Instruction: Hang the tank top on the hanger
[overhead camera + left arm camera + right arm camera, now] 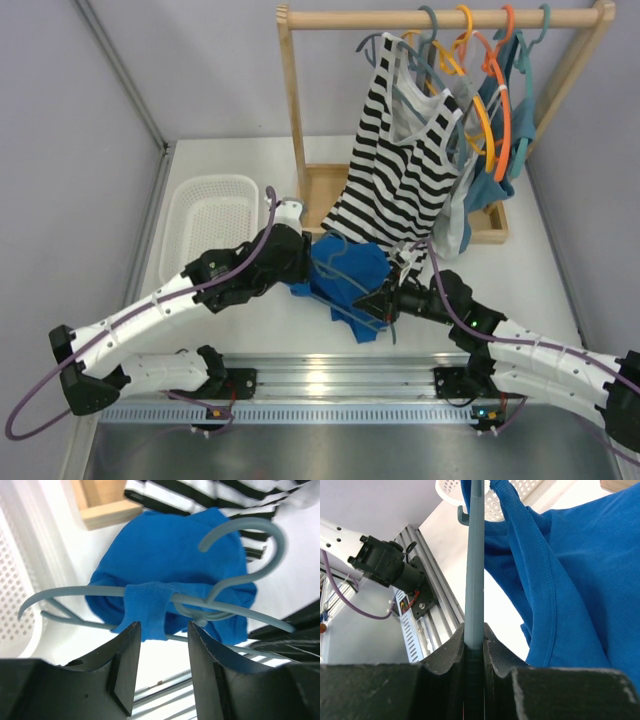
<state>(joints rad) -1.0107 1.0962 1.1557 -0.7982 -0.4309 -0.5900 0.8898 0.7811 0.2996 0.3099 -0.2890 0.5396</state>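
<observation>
Right gripper (pixel 474 630) is clamped on the hanger (pixel 475 575), likely steadying it so fabric can be threaded on. Tank top (pixel 165 555) lies bunched beneath the hanger, 1 strap (pixel 147 607) looped over a hanger arm. Left gripper (pixel 162 630) has its jaws apart, grasping nothing, above that strap, probably to tug it further.

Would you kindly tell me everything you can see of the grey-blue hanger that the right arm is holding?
The hanger is thin, smooth and slate-blue, and looks like plastic. It has a triangular frame with downturned arm ends and a curved hook on top. It lies tilted across the tank top, with one strap of that top draped over its upper arm. The right gripper is shut on one bar, seen edge-on. The left gripper stands open, its jaws above the strap.
</observation>
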